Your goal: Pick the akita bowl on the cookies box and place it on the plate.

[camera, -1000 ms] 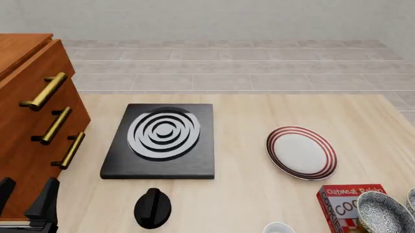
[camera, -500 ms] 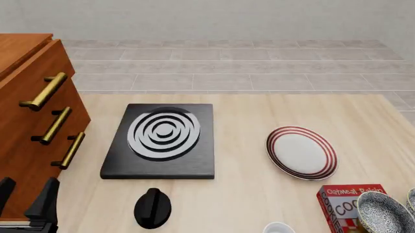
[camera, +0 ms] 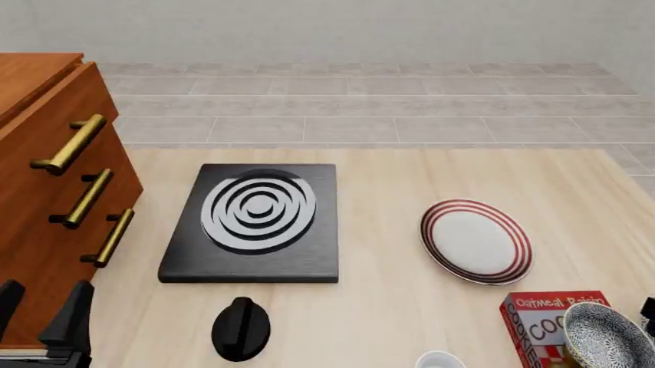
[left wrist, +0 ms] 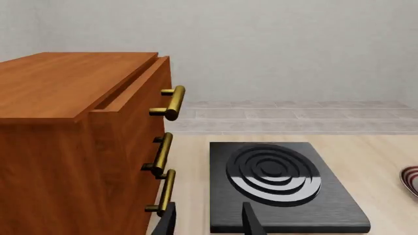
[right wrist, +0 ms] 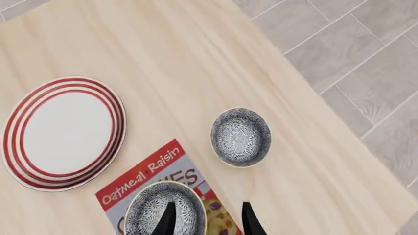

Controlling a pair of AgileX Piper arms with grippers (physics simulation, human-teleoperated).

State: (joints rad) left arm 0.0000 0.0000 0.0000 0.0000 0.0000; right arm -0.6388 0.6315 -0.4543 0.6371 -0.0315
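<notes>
The akita bowl (right wrist: 163, 211) is small and speckled and sits on the red cookies box (right wrist: 153, 169); the front view shows the same bowl (camera: 603, 339) and box (camera: 538, 316) at the near right. My right gripper (right wrist: 207, 221) hangs open above the box, one finger over the bowl's edge, holding nothing. Only a dark sliver of it (camera: 649, 307) shows in the front view. The red-ringed plate (camera: 476, 241) (right wrist: 62, 132) lies flat beyond the box. My left gripper (camera: 41, 310) (left wrist: 209, 223) stands open at the near left beside the cabinet.
A second speckled bowl (right wrist: 240, 137) rests on the table near its right edge. A wooden cabinet (camera: 46, 192) with brass handles fills the left. A black slab (camera: 256, 222) with white rings, a black knob (camera: 241, 328) and a white round rim (camera: 440, 360) lie mid-table.
A dark part of my right gripper has come into the front view at the right edge, covering the second bowl's rim there. Nothing else has moved.
</notes>
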